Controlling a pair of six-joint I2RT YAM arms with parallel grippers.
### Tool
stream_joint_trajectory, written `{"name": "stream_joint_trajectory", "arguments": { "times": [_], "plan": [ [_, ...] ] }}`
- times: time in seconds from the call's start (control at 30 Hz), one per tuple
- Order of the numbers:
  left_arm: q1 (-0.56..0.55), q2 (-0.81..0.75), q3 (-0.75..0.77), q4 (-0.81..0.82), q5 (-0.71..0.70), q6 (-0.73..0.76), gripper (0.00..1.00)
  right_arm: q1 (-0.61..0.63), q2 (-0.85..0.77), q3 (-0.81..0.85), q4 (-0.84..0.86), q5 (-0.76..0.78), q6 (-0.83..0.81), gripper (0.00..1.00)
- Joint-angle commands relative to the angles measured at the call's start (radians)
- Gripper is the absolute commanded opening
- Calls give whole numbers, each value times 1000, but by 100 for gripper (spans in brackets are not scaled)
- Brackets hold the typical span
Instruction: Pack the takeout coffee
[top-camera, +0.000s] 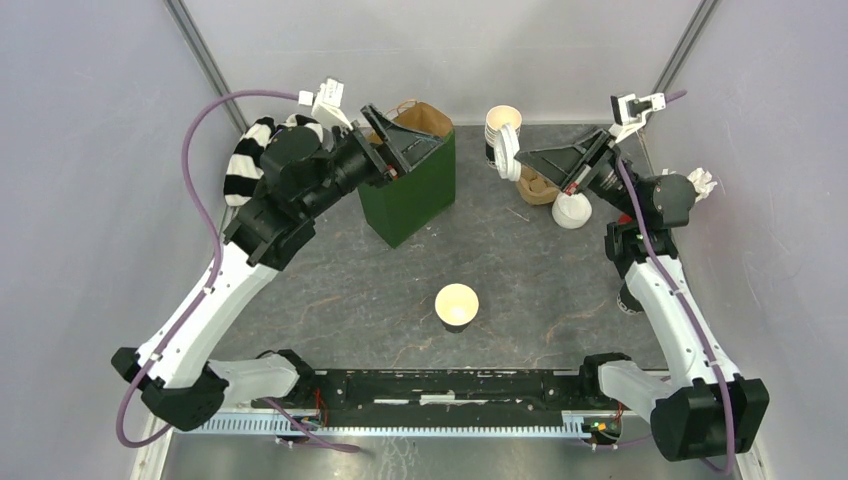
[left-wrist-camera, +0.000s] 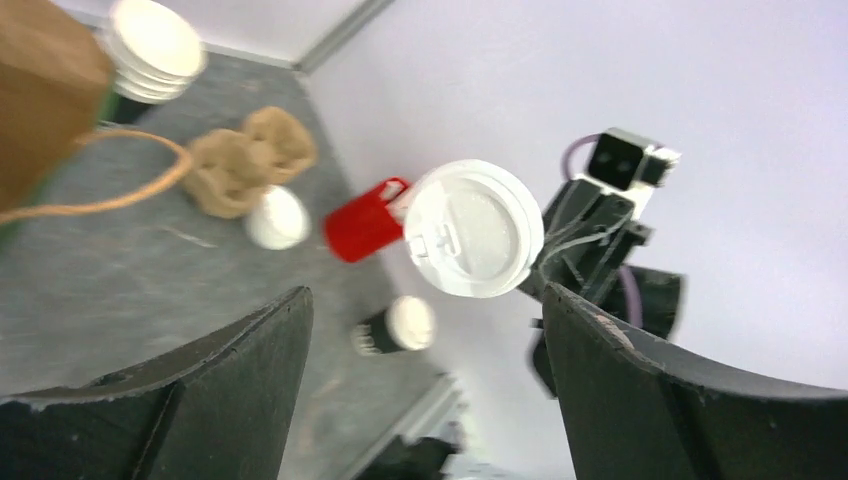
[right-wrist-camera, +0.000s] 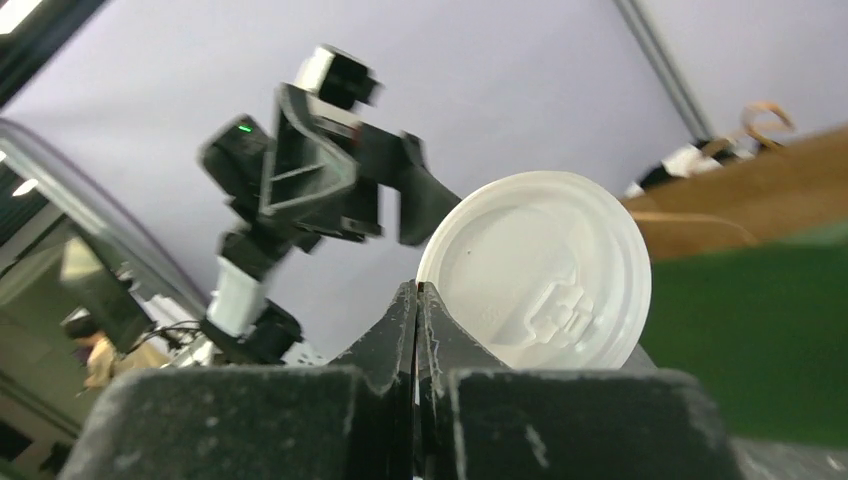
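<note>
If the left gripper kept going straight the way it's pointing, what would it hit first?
Probably the white lid held by the right gripper, nearly dead ahead of the open left gripper. Depth is unclear; the bag lies off to the side.

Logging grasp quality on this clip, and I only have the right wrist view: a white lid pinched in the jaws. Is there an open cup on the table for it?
Observer: Yes. The top view shows an open cup standing upright mid-table with no lid on it, well apart from the held lid.
Operator: Is the other arm holding anything?
Observer: No. The left arm has its jaws wide open in its own wrist view, with nothing gripped between them.
Operator: Is any cup lidded yet?
Observer: One. The left wrist view shows a dark lidded cup on the table, close to a red cup.
</note>
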Motion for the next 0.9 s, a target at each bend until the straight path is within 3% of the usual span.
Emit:
{"name": "stream_joint_trajectory", "arguments": {
  "times": [0.0, 0.1, 0.33, 0.87],
  "plan": [
    [17, -10, -108, 333, 125, -445, 89, 48, 30, 106, 281, 35, 200, 0],
    [18, 14, -130, 435, 181, -524, 89, 69, 52, 118, 358, 58, 257, 0],
    [-6, 90, -130, 532, 230, -555, 96, 105, 63, 108, 377, 84, 257, 0],
    [-34, 116, -215, 688, 272, -609, 100, 121, 59, 84, 313, 71, 199, 0]
  ]
}}
